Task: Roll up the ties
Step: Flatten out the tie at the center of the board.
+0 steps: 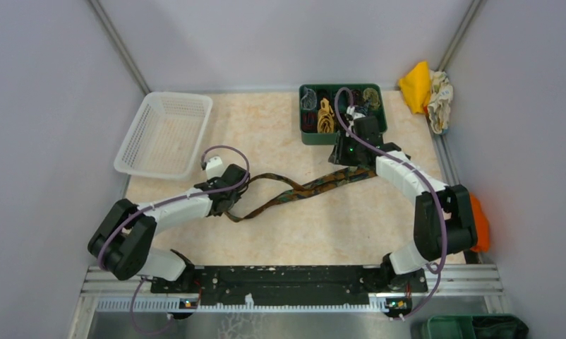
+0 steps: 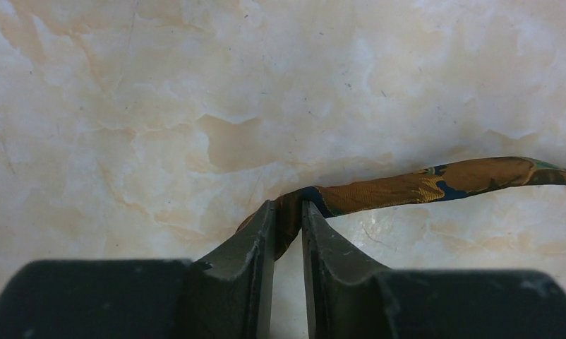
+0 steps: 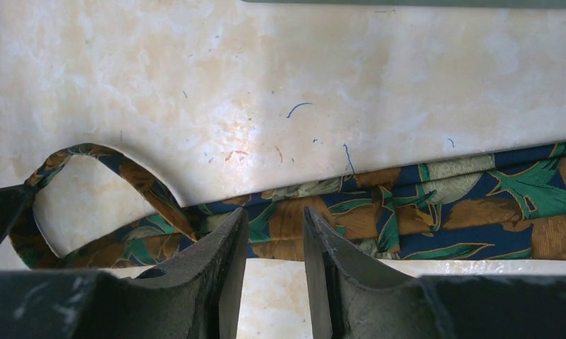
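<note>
A dark brown tie with orange-gold and teal blotches lies stretched slantwise across the table. My left gripper is at its narrow left end. In the left wrist view the gripper is still a little open around the narrow strip of the tie, which runs off to the right just above the table. My right gripper is over the tie, short of its wide right end. In the right wrist view the gripper has its jaws a little apart just above the tie, holding nothing.
A green tray holding several rolled ties stands at the back, right behind my right gripper. A white basket stands at the back left. Yellow and white cloth lumps lie at the back right, and an orange one at the right edge.
</note>
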Action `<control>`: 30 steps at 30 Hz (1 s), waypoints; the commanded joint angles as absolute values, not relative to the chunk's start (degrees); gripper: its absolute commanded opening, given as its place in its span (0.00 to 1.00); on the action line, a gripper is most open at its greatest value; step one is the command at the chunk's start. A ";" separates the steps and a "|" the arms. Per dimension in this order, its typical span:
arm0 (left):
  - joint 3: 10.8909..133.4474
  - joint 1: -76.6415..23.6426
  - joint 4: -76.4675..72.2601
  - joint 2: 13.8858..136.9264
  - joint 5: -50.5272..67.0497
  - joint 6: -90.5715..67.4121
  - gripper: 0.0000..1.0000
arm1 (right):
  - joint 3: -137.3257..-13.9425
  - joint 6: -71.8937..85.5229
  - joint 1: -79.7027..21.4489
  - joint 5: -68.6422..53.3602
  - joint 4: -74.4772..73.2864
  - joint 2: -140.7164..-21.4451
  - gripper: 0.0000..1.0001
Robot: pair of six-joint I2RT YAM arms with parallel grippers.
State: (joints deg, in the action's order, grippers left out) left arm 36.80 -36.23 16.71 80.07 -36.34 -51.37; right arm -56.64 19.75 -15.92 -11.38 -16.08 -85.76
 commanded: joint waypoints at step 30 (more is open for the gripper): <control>29.65 -36.15 20.62 52.35 -14.87 -41.58 0.00 | -45.62 25.34 -35.23 -12.88 -7.49 -82.61 0.22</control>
